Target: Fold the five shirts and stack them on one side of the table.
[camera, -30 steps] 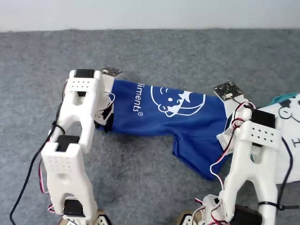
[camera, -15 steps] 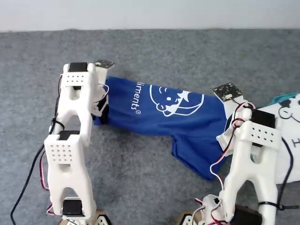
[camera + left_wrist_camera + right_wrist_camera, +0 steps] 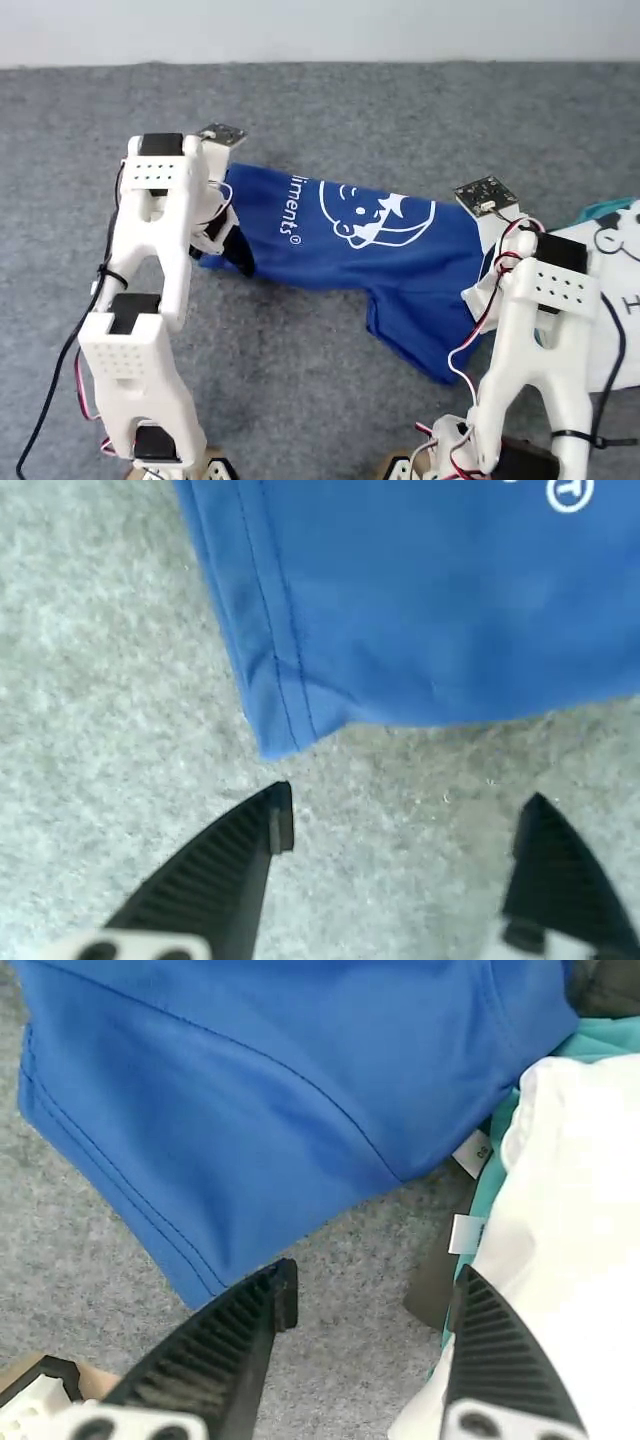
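- High view: the blue shirt point(image 3: 380, 260) lies flat on the grey bench point(image 3: 400, 120), print side up, near the middle and a little toward 3 o'clock.
- Its long axis runs from 9 o'clock to about 4 o'clock. A loose flap hangs off the lower edge toward 5 o'clock.
- The shirt's 9 o'clock end sits beside the left arm point(image 3: 150, 260), and its 3 o'clock end reaches the right arm point(image 3: 540, 330).
- A white shirt point(image 3: 628, 300) lies at the 3 o'clock edge of the bench, with a teal garment point(image 3: 600, 210) showing just beyond it toward 2 o'clock.
- In the left wrist view the left fingers point(image 3: 235, 855) are spread wide over bare bench. They are just off the blue shirt's point(image 3: 430, 600) double-stitched corner and do not touch it.
- In the right wrist view the right fingers point(image 3: 225, 1345) are spread apart. One is near the blue shirt's point(image 3: 250, 1090) stitched edge, and the other is over the white shirt point(image 3: 580, 1190), whose edge overlaps the teal garment point(image 3: 497, 1130).
- A broad band of grey bench runs along 12 o'clock between the blue shirt and the far edge. More grey surface shows at 6 o'clock between the two arms.
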Robot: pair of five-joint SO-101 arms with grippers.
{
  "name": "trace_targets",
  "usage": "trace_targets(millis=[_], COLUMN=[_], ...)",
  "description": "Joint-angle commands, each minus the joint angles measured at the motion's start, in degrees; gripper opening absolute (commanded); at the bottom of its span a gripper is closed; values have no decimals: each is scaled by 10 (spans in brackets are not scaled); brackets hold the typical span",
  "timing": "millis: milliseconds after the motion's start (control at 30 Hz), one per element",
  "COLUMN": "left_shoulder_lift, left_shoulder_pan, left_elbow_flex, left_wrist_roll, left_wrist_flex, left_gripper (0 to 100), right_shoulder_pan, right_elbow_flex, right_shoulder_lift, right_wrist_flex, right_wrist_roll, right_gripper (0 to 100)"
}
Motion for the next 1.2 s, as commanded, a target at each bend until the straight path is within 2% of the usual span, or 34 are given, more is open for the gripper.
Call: trace_targets(millis=[0,133,300,500,600,800,1000,1167], left_shoulder_lift=[14,66,121,204,221,224,222,221], left_shoulder_pan=[-19,-24,-26,-28,-13,18,16,16], left_elbow_flex=[1,-13,-87,-111,-146,-208,-219,-218], left_wrist_roll=[-1,-1,0,1,0,-1,-1,-1], left_wrist_flex=[-32,-65,-68,-89,-76,-10,16,16], left_gripper=[365,365,364,357,284,23,30,30], right_shoulder_pan=[-2,-2,-2,-1,-3,-4,-3,-4], right_elbow_flex=[-3,-3,-3,-3,-3,-4,-5,3], right_shoulder_lift=[-5,-5,-5,-5,-5,-6,-6,-6], right_wrist_flex=[7,7,7,7,7,23,84,132], right_wrist_roll=[4,4,4,4,4,4,8,57], right_gripper=[238,238,238,238,238,238,238,237])
